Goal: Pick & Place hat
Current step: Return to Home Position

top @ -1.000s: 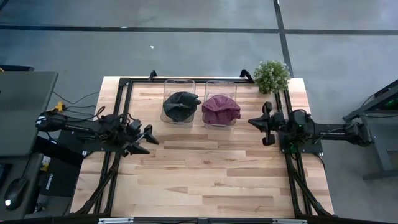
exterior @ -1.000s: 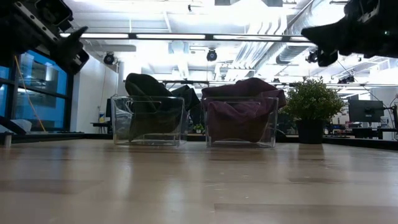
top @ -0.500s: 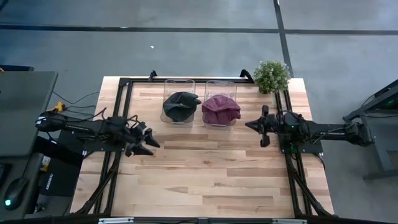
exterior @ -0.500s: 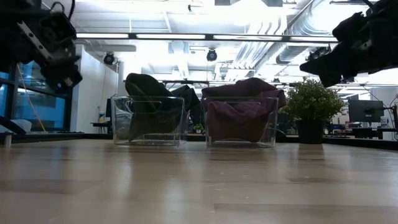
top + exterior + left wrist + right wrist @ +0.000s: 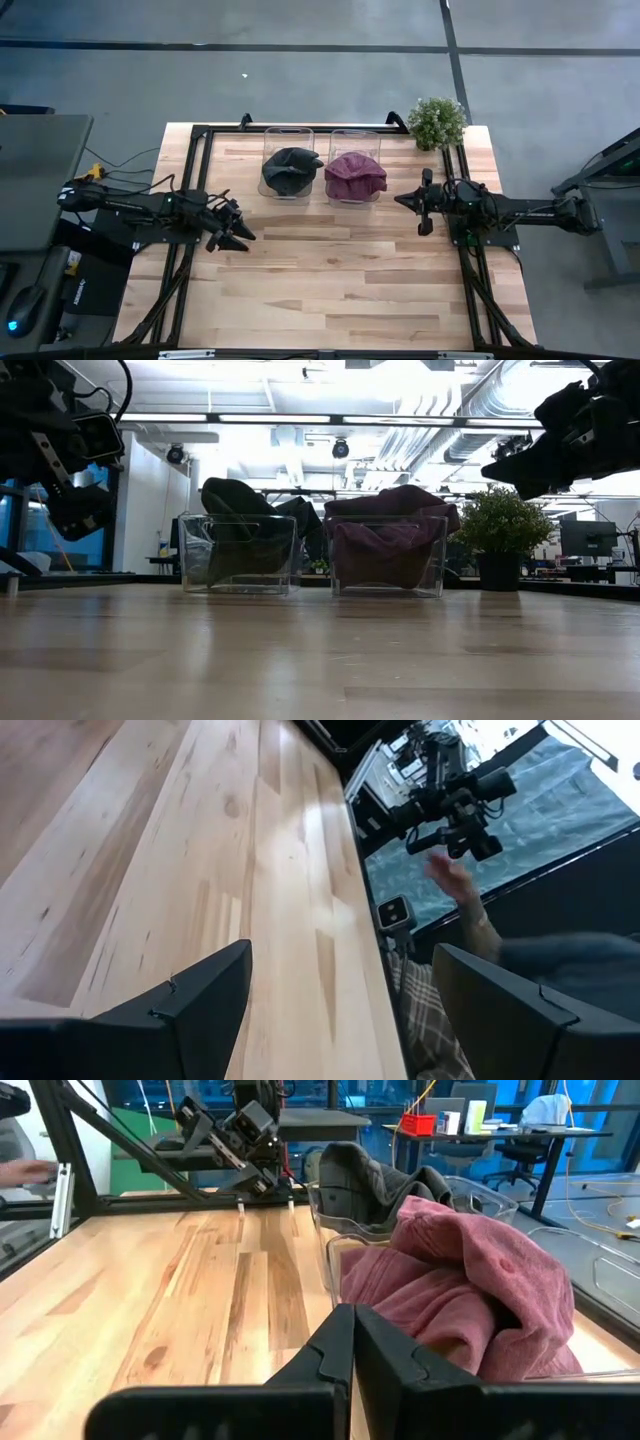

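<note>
Right tool [image 5: 403, 201] near red cap [image 5: 355, 176]

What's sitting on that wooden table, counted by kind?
Clear bins: 2
Black cap: 1
Red cap heap: 1 (cannot tell how many caps are in it)
Potted plant: 1
Total: 5
</note>
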You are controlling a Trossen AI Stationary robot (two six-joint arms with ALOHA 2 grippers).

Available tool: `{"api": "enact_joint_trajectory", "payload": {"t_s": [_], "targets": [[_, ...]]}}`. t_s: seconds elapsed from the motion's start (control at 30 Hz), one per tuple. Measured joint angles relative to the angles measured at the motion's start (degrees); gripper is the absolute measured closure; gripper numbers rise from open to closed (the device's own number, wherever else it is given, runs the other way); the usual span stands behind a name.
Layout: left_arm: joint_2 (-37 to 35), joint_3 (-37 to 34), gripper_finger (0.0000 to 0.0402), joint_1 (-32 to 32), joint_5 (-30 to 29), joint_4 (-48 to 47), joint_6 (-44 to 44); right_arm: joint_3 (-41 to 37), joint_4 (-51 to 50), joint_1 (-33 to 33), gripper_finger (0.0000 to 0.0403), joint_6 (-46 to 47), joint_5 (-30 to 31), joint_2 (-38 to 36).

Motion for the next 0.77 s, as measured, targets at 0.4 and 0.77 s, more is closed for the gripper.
{"api": "enact_joint_trajectory", "payload": {"t_s": [0.4,0.77], "targets": [[0.0,0.0,0.0099,0.0,-0.1,-0.5,0.0,0.0,0.0,0.0,0.0394,-0.1,0.0,0.0],[0.0,0.0,0.0099,0.0,-0.1,-0.5,0.0,0.0,0.0,0.0,0.0400,-0.1,0.0,0.0]]}}
